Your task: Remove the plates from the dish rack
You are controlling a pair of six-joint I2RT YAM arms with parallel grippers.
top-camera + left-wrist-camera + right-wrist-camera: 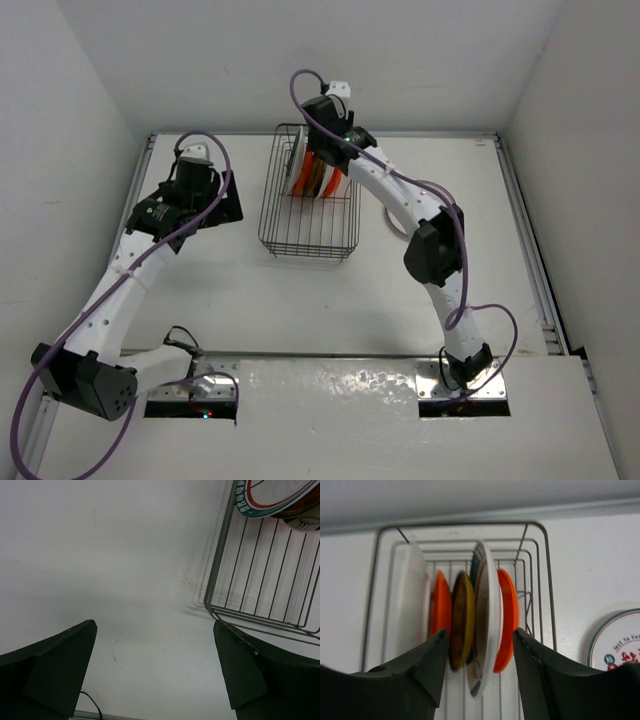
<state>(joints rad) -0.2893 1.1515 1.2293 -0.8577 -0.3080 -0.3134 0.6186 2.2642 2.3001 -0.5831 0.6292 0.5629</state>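
Your right gripper (480,635) is half open, holding nothing — the plates (487,605) stand on edge in the dish rack (547,580), straight ahead, edge-on to its jaws.

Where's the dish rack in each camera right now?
Top external: dish rack, upper centre.
Left wrist: right side, one corner and floor wires.
Right wrist: centre, seen end-on.
Shared landmark: the plates standing in it.
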